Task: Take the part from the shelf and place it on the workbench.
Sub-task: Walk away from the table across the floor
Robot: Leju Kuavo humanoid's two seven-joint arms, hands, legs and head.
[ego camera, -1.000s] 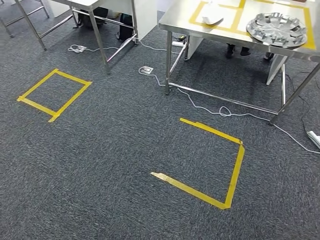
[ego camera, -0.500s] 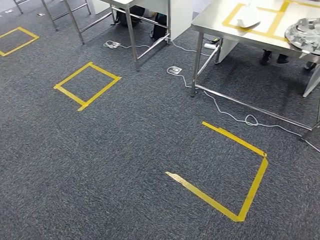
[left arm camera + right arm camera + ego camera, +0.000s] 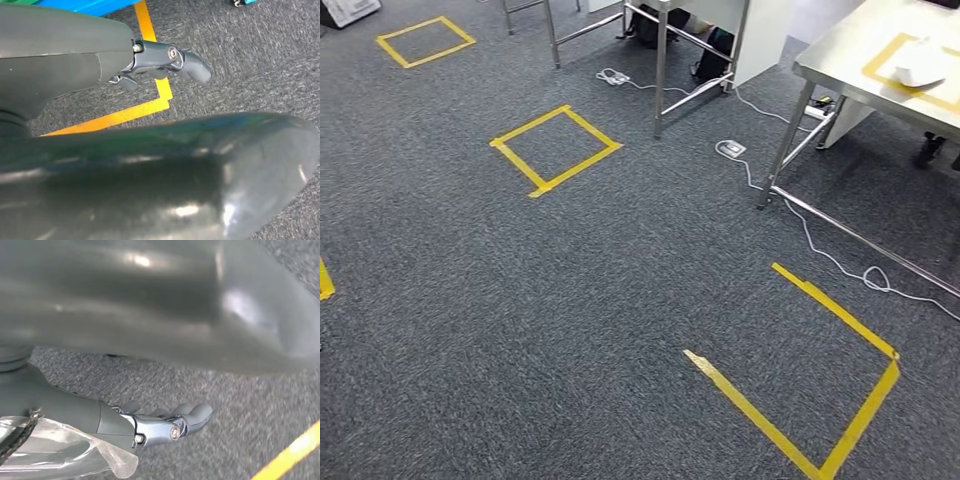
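The steel workbench stands at the far right of the head view, with yellow tape squares on its top and a white object lying in one. My left hand hangs over grey carpet and a yellow tape corner, fingers stretched out and holding nothing. My right hand also hangs over the carpet, its fingers extended and nothing between them.
Yellow tape squares mark the grey carpet, with an open-sided one at the near right. A second table's legs stand at the back. A white cable and a floor socket lie by the workbench leg.
The whole picture has slid to the right, so the camera has turned left. The silver disc-shaped part on the workbench has left the frame, and more tape squares have appeared on the left.
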